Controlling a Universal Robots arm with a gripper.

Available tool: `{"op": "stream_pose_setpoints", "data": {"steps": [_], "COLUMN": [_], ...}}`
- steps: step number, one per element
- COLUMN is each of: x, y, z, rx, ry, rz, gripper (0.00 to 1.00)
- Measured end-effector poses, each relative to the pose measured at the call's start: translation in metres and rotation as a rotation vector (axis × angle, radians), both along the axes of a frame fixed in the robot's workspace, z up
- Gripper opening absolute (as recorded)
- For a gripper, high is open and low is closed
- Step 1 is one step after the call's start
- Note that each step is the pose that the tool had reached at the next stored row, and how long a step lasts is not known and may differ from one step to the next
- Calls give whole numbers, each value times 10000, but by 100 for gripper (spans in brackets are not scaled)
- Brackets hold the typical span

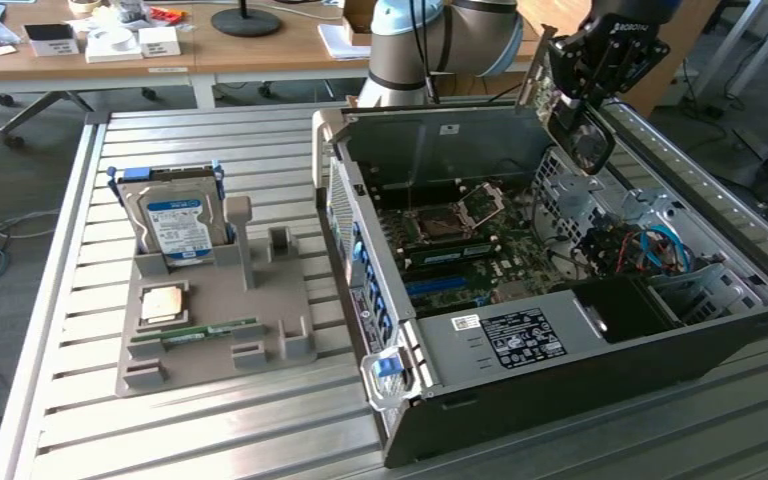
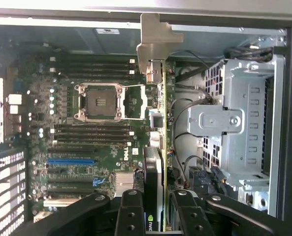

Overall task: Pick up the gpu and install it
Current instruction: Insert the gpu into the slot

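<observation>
On slatted metal table (image 1: 224,440), open computer case (image 1: 598,390) lies on its side, interior facing up. Motherboard (image 1: 484,255) sits on the case floor: CPU socket empty, expansion slots free, one blue. Beside the case, on the exterior view's left, is a grey parts holder (image 1: 271,300) with hard drive (image 1: 181,228) standing and memory stick (image 1: 197,332) lying flat.

Gripper (image 2: 158,216) hangs over the case opening, at the far end near the drive cage, with both fingers pinching the gpu (image 2: 153,167) across its faces. In the wrist view the card is edge-on above the motherboard. Silvery bracket (image 2: 153,42) is at its far end, towards the case's rear wall. Card looks clear of the board and not seated, though depth is hard to judge from these angles.

Handling judgement: light, stiff, fragile. Flat faces give the pads decent purchase. A mid-body hold, as now, suits it. Keep off the connector edge and small components. The thin bracket could snag on the case wall.
</observation>
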State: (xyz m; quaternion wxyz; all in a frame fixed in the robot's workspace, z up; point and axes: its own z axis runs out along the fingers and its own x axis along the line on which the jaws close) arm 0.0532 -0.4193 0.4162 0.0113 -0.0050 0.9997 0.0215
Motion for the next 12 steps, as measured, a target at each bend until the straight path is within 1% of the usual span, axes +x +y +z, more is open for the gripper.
{"op": "stream_pose_setpoints", "data": {"steps": [12], "x": [-3], "y": [0], "z": [-16], "rx": [-4], "ry": [0], "rz": [2108], "gripper": [27]}}
